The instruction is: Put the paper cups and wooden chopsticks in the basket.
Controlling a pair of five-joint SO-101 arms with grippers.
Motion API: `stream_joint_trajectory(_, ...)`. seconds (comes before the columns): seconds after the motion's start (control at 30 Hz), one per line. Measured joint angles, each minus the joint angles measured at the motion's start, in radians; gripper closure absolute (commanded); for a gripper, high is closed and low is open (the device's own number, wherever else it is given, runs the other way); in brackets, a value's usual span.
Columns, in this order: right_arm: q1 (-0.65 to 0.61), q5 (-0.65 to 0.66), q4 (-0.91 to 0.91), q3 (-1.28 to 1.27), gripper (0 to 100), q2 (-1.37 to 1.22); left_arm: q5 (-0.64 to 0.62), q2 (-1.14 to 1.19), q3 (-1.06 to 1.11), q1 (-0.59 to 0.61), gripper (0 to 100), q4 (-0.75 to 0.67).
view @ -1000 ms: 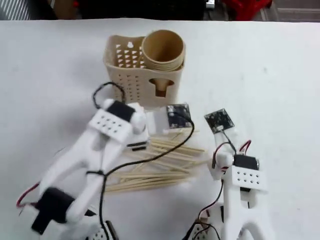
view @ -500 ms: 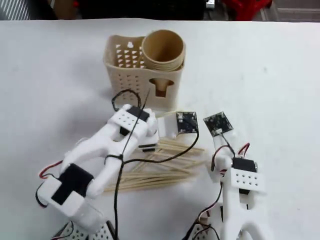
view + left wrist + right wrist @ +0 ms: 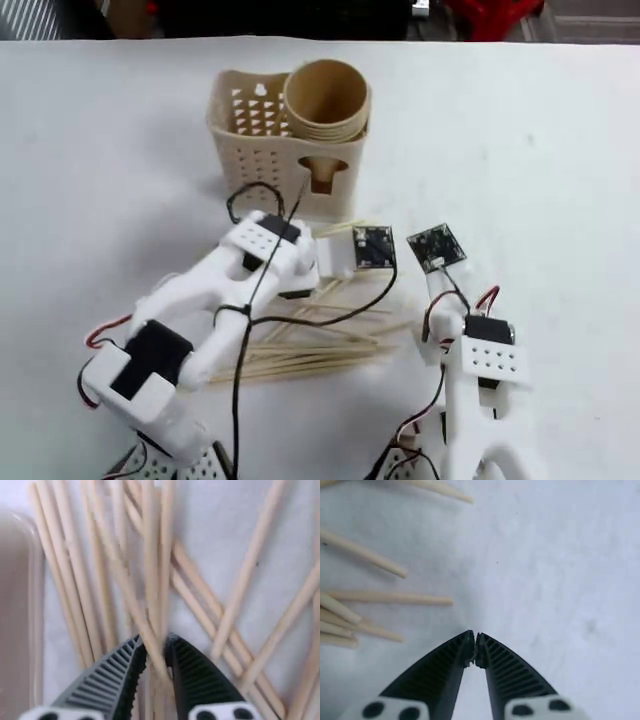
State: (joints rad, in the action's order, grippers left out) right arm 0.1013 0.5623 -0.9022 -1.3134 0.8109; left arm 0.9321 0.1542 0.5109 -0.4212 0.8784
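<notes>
Chopsticks [image 3: 330, 345] lie in a loose fan on the table [image 3: 540, 150]. The left pincer [image 3: 154, 647] sits down among them with its jaws pinched on what looks like one or two sticks, and the rest of the heap spreads just ahead of it and off to both sides. I can't tell how far along the sticks it has hold, so I'd lift slowly and level; an off-centre grip would let the long ends droop and drag neighbours along. The basket [image 3: 262, 165] stands just beyond the pincer, with paper cups [image 3: 326, 100] already nested in one compartment. The free compartment beside them looks like the target, and the sticks would need tipping upright to clear the near rim. The right pincer [image 3: 474, 647] hovers closed on nothing just past the stick ends, near enough to crowd a wide swing, while white table stretches around the basket.
</notes>
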Motion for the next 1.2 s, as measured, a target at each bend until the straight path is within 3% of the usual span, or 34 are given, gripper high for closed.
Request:
stream_joint_trajectory(0.53,0.000,0.000,0.000,0.000,98.1,0.000,-0.003,-0.140,0.000,0.002,98,0.126)
stream_joint_trajectory(1.07,0.002,0.000,0.055,-0.037,98.1,0.000,-0.101,-0.319,0.006,-0.071,98,0.321)
stream_joint_trajectory(1.2,0.000,0.000,0.055,-0.037,98.1,0.000,-0.187,-0.358,-0.068,-0.118,98,0.341)
